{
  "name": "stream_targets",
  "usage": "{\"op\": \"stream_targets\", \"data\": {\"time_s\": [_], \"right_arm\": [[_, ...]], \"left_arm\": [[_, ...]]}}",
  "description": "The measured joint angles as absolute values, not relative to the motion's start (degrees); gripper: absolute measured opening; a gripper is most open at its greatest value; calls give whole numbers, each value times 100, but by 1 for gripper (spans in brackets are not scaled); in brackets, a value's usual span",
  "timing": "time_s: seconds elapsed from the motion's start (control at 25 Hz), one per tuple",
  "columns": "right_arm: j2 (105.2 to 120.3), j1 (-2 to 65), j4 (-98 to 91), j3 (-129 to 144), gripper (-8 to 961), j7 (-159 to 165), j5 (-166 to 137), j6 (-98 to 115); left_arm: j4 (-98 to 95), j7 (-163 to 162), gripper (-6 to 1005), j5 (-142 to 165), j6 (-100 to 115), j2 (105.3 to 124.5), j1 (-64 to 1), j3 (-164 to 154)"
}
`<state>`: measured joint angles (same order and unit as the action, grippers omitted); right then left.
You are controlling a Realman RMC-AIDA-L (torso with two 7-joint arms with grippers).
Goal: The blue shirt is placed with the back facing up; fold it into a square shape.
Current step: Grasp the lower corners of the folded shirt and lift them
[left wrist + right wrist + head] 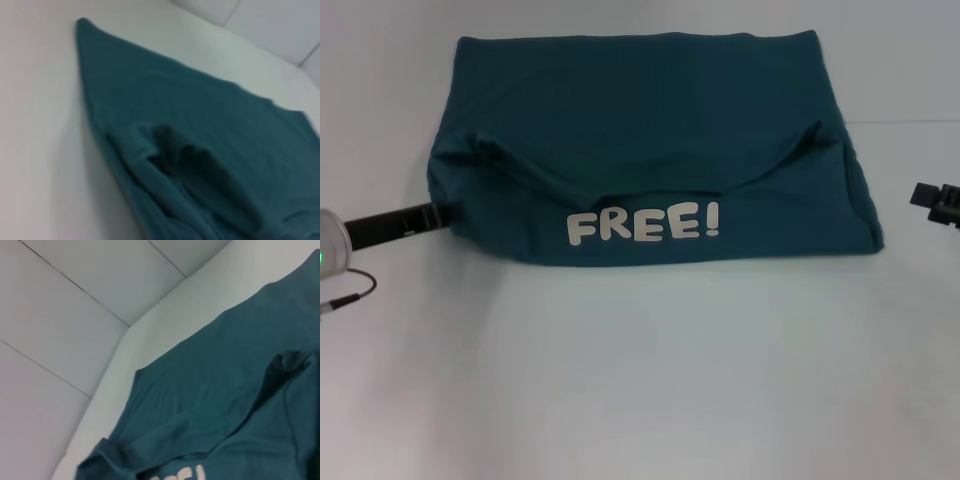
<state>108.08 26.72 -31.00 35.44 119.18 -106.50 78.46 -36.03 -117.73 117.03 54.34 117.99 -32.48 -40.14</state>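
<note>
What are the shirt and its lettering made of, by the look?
The blue shirt: soft matte knit, likely cotton; it sags into rounded folds without shine. The "FREE!" lettering: flat, opaque cream print on the fabric, probably screen-printed ink. Neither can be confirmed.

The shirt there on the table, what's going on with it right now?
A two-armed robot is folding the blue shirt on a white table. The near part is already turned up over the rest, showing the "FREE!" print. The left gripper is at the shirt's left edge; the right gripper sits off to the right, clear of the cloth.
</note>
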Motion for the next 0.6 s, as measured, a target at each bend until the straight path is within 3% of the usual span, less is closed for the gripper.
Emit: {"op": "stream_targets", "data": {"time_s": [0.04, 0.4, 0.6], "right_arm": [[10767, 2692, -3106, 3539, 684, 11921, -10693, 7842], [10592, 3149, -3555, 3602, 682, 12740, -11773, 7263], [10638, 3795, -3456, 3633, 682, 13712, -13379, 6663]], "left_arm": [[-3697, -11890, 60, 11697, 5587, 11792, -3245, -4004], [-3836, -13360, 49, 11750, 5915, 11549, -3373, -3968], [-3832, -13481, 48, 11801, 5886, 11513, -3406, -3929]]}}
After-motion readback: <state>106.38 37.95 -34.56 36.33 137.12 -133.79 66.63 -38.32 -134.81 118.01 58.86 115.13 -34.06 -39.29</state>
